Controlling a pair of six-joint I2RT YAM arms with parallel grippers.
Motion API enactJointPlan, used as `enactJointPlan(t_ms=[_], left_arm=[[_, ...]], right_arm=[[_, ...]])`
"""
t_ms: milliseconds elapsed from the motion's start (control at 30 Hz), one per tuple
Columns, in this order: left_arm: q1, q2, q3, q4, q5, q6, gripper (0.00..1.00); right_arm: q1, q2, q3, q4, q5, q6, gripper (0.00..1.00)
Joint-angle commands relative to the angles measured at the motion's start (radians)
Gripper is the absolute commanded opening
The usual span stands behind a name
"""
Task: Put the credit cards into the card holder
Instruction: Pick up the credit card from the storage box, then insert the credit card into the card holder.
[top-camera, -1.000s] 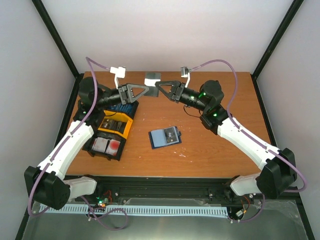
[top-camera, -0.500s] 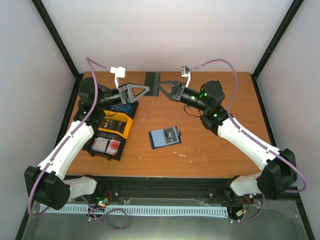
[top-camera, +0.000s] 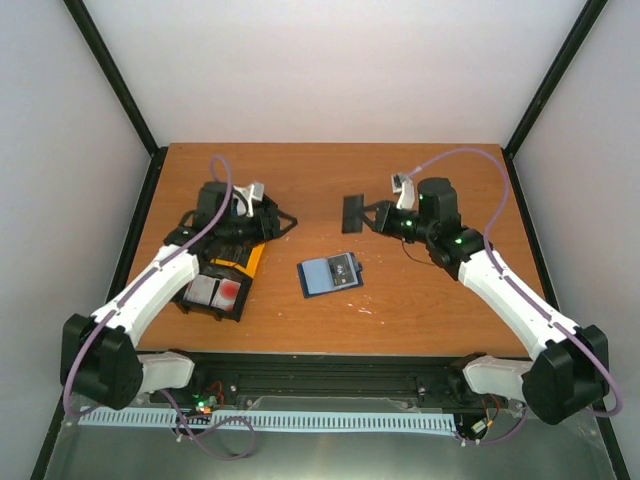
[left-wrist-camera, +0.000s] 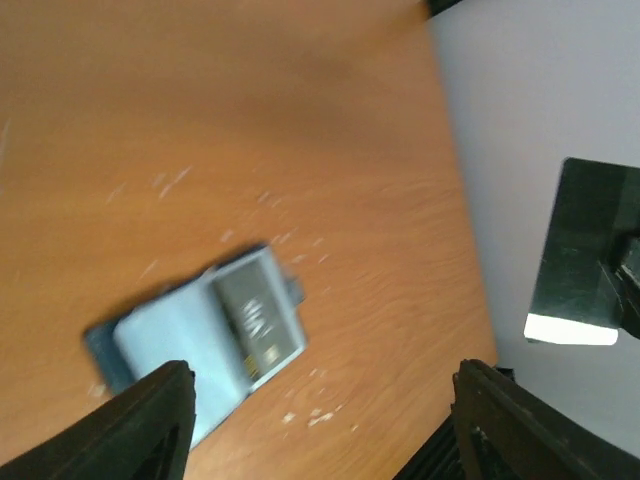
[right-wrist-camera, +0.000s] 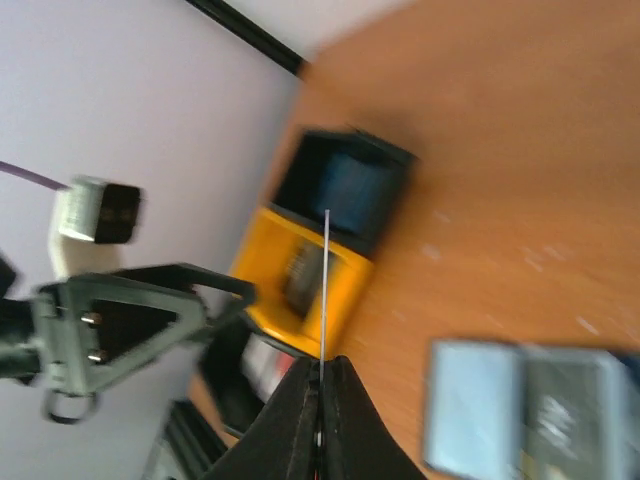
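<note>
A dark grey credit card (top-camera: 355, 213) hangs on edge above the table, and my right gripper (top-camera: 373, 216) is shut on its right side. The right wrist view shows this card (right-wrist-camera: 326, 285) edge-on as a thin line rising from the shut right gripper (right-wrist-camera: 320, 368). The card holder (top-camera: 330, 274) lies open at the table's middle with a grey card (top-camera: 343, 268) on its right half. My left gripper (top-camera: 277, 222) hovers open and empty just right of the tray. Its wrist view looks down between the spread left gripper (left-wrist-camera: 322, 378) at the card holder (left-wrist-camera: 190, 340).
A black-and-yellow tray (top-camera: 250, 262) lies at the left under the left arm. White cards with red blotches (top-camera: 215, 292) fill its near compartment. In the right wrist view a blue card (right-wrist-camera: 350, 190) lies in the tray's far compartment. Black frame posts stand at the back corners.
Both grippers were raised together at the back on the card. The left one let go, opened and came down just right of the tray. The right one carried the card lower and to the right.
</note>
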Motion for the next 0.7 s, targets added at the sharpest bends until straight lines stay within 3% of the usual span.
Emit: enactJointPlan(t_ms=[0,167,333,500,667], left_arm=[[-0.044,0.065,-0.049,-0.115,-0.097,0.053,0.68],[-0.112,0.177,-0.075,-0.106,-0.163,0.101,0.52],[-0.188,0.289,-0.072,-0.1,-0.246,0.141,0.45],[-0.209,0.382,-0.049,-0.113,-0.286,0.15,0.31],[-0.209,0.426,-0.04,-0.091,-0.229,0.164,0.28]], right_arm=[[-0.046,0.04,-0.072,-0.221,-0.002,-0.15,0.03],[-0.052,0.179,-0.074,-0.23,-0.071,-0.221,0.03],[-0.048,0.305,-0.069,-0.143,-0.148,-0.239,0.03],[-0.018,0.423,-0.037,-0.101,-0.171,-0.258,0.03],[0.011,0.505,-0.014,-0.063,-0.167,-0.253,0.03]])
